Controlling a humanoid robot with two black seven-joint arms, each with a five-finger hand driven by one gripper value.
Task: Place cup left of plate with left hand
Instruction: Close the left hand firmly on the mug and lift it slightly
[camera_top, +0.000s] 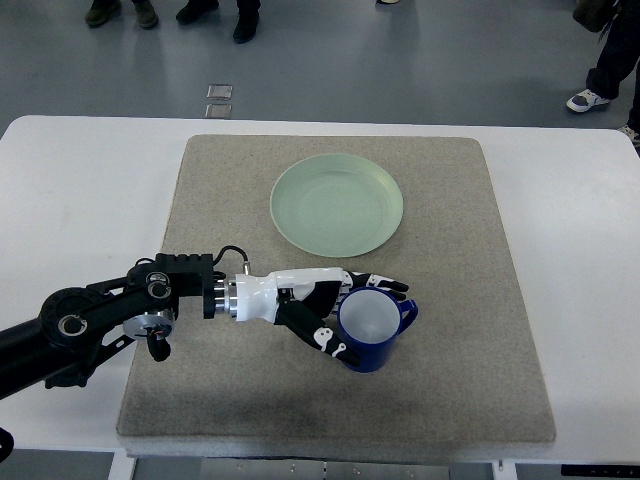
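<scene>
Left hand (335, 310) is open around blue cup (372, 328) on the mat's (470, 330) near side, ahead of placement.

The cup stands near of the green plate (337, 204), slightly right; open fingers surround its left side. Judged, the carry has not started: once gripped, it must travel left and far, beside the plate. No readable writing anywhere.

The left arm (90, 320) is black with round silver joint caps and a looping cable; its hand (320, 310) is white with black fingers.

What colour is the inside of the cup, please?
White inside the glossy blue ceramic cup, clearest in the top view.
</scene>
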